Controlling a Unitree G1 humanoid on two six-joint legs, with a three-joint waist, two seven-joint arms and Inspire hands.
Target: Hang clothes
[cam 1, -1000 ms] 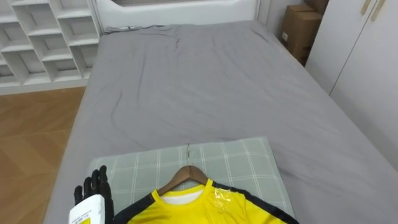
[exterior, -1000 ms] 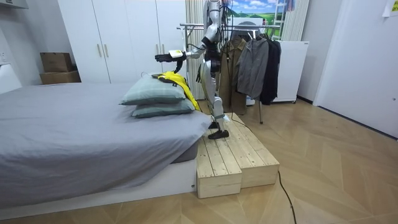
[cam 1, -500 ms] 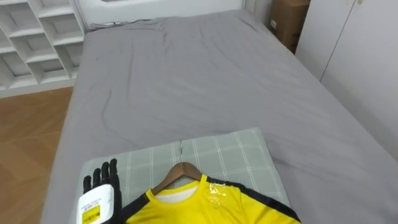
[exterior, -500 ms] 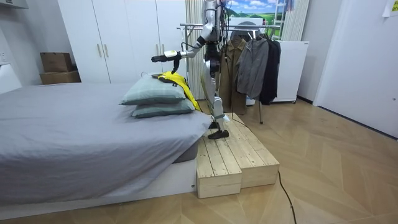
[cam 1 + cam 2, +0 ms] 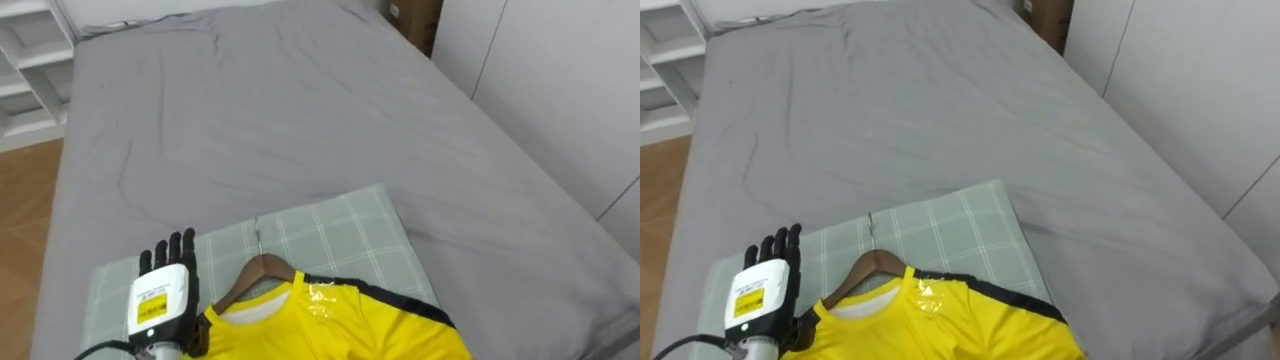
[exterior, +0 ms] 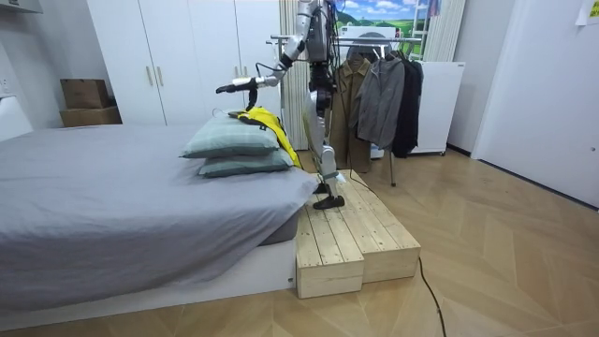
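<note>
— What do we see from the left eye?
— Our left hand (image 5: pixel 165 292), back up, fingers straight and spread, holding nothing. It is over the checked pillow (image 5: pixel 330 232) on the grey bed (image 5: pixel 300 120). Just to its right the yellow shirt (image 5: pixel 340 325) lies on a wooden hanger (image 5: pixel 262 270), with the hook pointing up the bed.
— Is it touching the shirt?
— The hand's lower edge is right by the shirt's shoulder, but we cannot tell contact.
— And the right eye?
— The same layout: hand left of the hanger, shirt on the pillow.
— The room view?
— We stand on a wooden step (image 6: pixel 346 234) at the bed's end, with a clothes rack (image 6: pixel 374 84) behind us. Our left arm is stretched out level above two stacked pillows, fingers flat. The shirt lies on the top pillow and drapes down the side nearest us.
</note>
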